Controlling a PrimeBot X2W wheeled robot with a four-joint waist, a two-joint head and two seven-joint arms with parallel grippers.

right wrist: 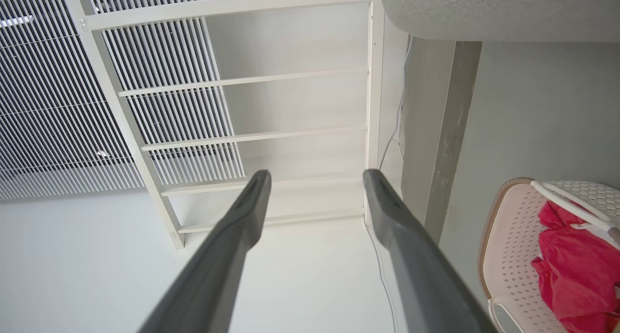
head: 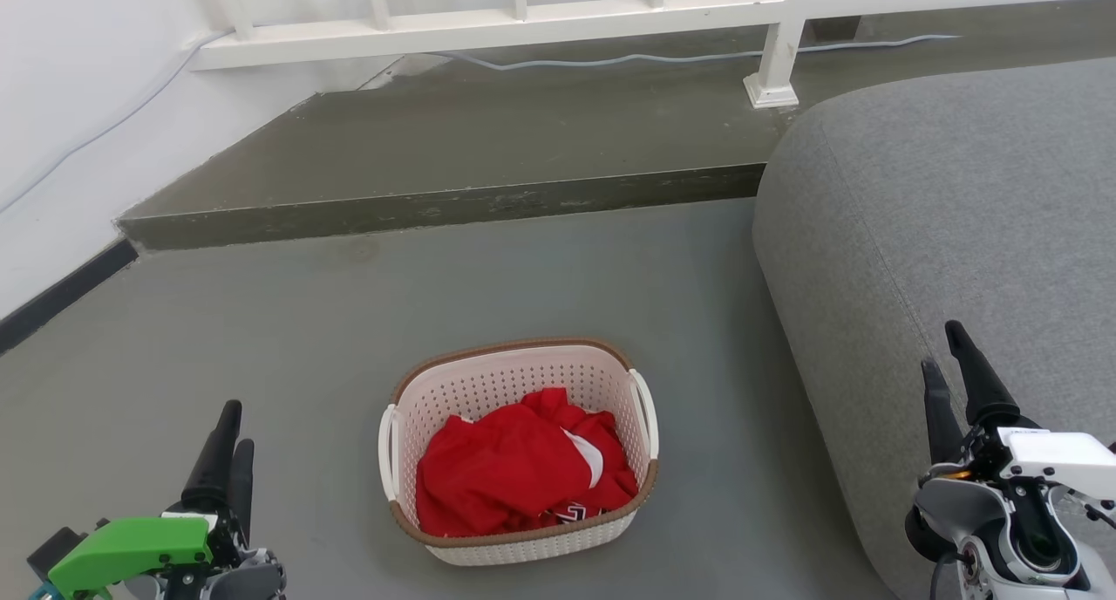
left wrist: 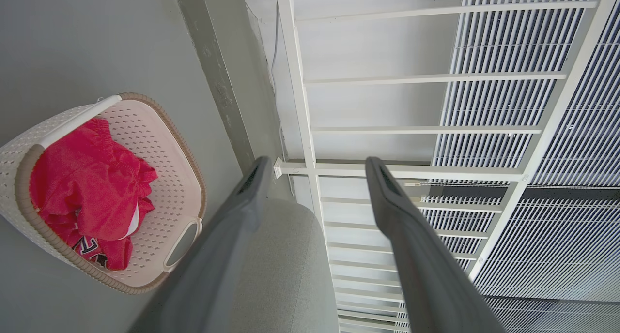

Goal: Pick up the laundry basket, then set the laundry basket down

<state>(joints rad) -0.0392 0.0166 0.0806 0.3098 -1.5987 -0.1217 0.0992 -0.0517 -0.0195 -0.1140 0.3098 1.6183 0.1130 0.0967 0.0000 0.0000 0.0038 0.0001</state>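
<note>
Head view — left claw [head: 235,421] and right claw [head: 942,347] upright, both released, empty — either side of the laundry basket [head: 488,382].

The left pincer [left wrist: 318,162] is seen with its two dark fingers held well apart before a white railing [left wrist: 296,81]. The laundry basket [left wrist: 164,144] is set on the grey floor [left wrist: 72,42], a red garment [left wrist: 82,178] heaped inside.

Grey floor [head: 261,338] bears the laundry basket [head: 520,543]; grey sofa [head: 942,234] beside it.
</note>
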